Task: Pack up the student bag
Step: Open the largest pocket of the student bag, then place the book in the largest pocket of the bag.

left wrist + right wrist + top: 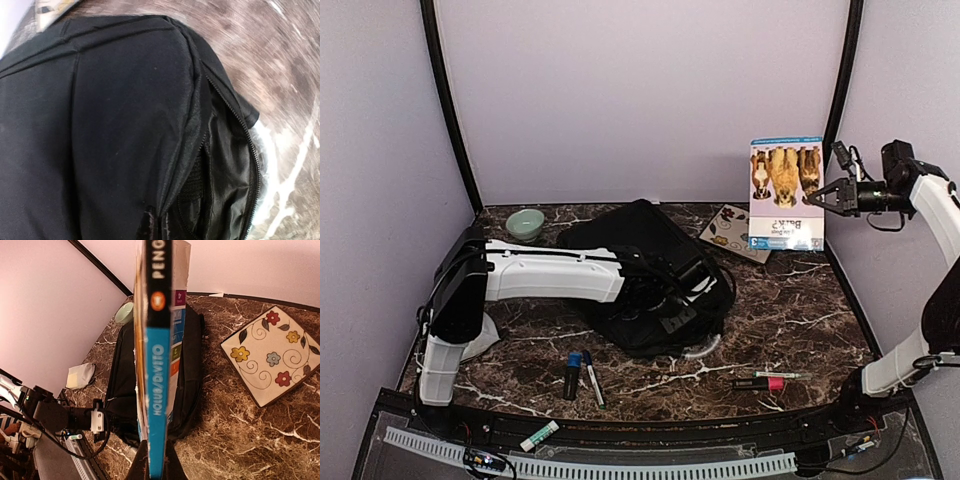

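Observation:
The student bag point(630, 235) is a large black backpack lying flat in the middle of the table. My left gripper point(685, 312) rests on its near right end. In the left wrist view the dark fingertips point(149, 226) are shut on the fabric edge beside the bag's unzipped opening point(225, 170), and black lining shows inside. My right gripper point(835, 193) is raised at the far right, shut on a book point(787, 193) with dogs on its cover. The right wrist view looks along the book's blue spine point(159, 365), with the bag point(120, 375) below it.
A flowered plate point(730, 232) lies behind the bag at the right, and a green bowl point(525, 222) sits at the back left. Two markers point(580, 376) lie near the front, a pink marker point(760, 383) and a pen to the right. A glue stick point(540, 435) rests on the front ledge.

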Controlling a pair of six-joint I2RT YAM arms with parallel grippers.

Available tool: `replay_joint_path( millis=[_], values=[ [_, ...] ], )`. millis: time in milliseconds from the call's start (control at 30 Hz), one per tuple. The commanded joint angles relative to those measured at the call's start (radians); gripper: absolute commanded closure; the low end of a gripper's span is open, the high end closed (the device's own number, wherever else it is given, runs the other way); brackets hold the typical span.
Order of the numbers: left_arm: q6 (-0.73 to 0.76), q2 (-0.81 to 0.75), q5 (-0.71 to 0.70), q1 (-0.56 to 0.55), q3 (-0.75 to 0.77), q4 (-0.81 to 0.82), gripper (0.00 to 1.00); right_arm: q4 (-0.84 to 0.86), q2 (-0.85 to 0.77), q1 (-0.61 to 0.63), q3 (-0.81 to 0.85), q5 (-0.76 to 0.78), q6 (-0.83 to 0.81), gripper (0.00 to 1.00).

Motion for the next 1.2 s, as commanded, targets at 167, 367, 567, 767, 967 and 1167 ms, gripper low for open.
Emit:
replay_joint_path(
  millis=[167,367,567,767,967,1167],
  values=[
    [0.156,-0.023,-0.072,0.114,0.219,0.031,1.00,-0.315,0.042,0.051,0.011,-0.135,-0.291,1.00],
    [0.208,-0.036,-0.092,0.123,0.331,0.009,1.00,-0.422,0.003,0.145,-0.186,-0.221,-0.458,1.00],
    [0.231,-0.078,-0.079,0.171,0.340,0.015,1.00,-0.309,-0.026,0.323,-0.245,-0.193,-0.373,1.00],
    [0.216,-0.120,-0.033,0.230,0.319,0.028,1.00,-0.197,-0.034,0.452,-0.296,-0.157,-0.254,1.00],
    [0.232,-0.181,0.015,0.276,0.245,0.089,1.00,-0.122,-0.036,0.495,-0.341,-0.130,-0.191,1.00],
    [0.309,-0.236,0.025,0.284,0.231,0.101,1.00,-0.070,0.053,0.600,-0.347,-0.099,-0.163,1.00]
  ],
)
